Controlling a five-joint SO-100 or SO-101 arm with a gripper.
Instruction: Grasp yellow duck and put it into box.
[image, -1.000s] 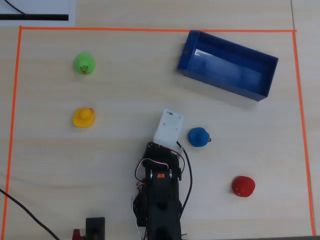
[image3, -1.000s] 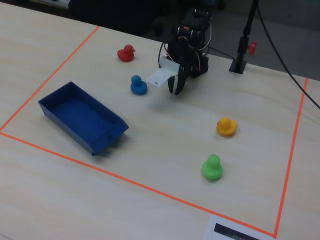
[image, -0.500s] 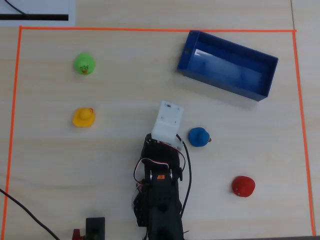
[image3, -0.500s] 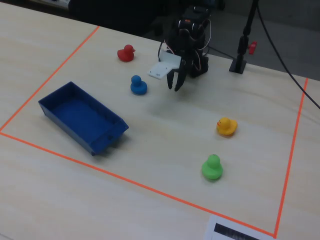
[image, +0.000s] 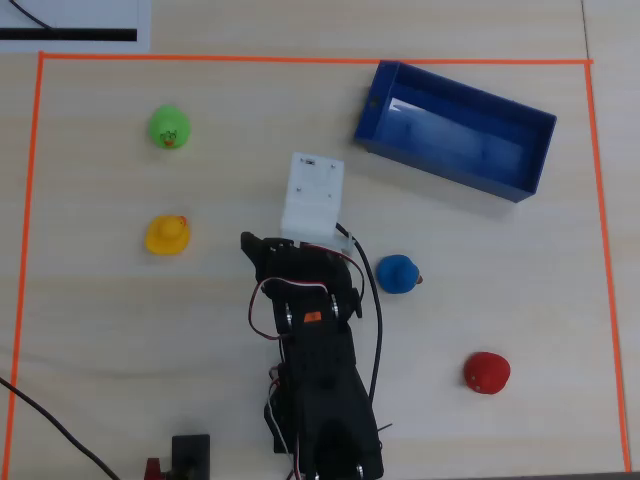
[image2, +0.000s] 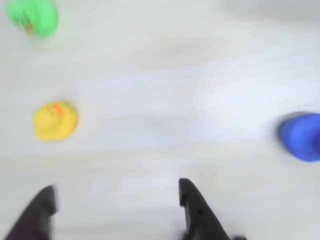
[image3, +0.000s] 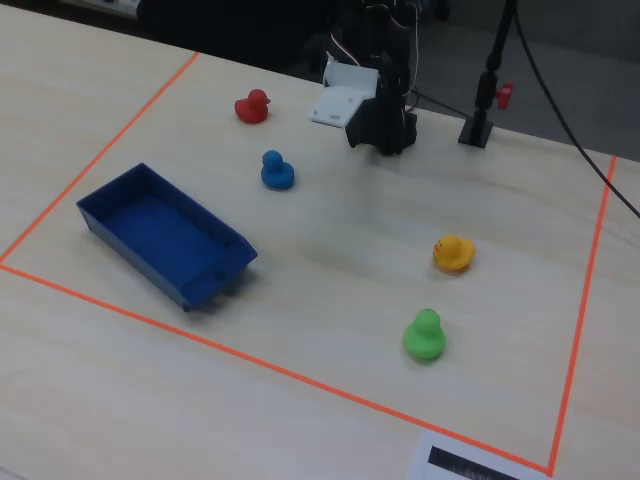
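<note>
The yellow duck (image: 166, 234) (image3: 452, 252) stands on the wooden table, left of the arm in the overhead view. In the blurred wrist view the yellow duck (image2: 54, 120) is ahead and to the left of my gripper (image2: 117, 189). The gripper is open, raised off the table, with nothing between its dark fingertips (image2: 186, 187). The blue box (image: 455, 130) (image3: 150, 225) sits empty at the upper right of the overhead view, well away from both duck and gripper. In the overhead view the jaws show just below the white wrist block (image: 312, 197).
A green duck (image: 168, 127) (image2: 31, 16) stands beyond the yellow one. A blue duck (image: 398, 273) (image2: 301, 136) is close to the arm's right, a red duck (image: 487, 372) farther right. Orange tape (image: 300, 60) frames the work area. A black stand (image3: 480, 120) rises behind the arm.
The arm has lifted and swung left in the overhead view, away from the blue duck and toward the yellow duck's side. The gripper has opened and is empty.
</note>
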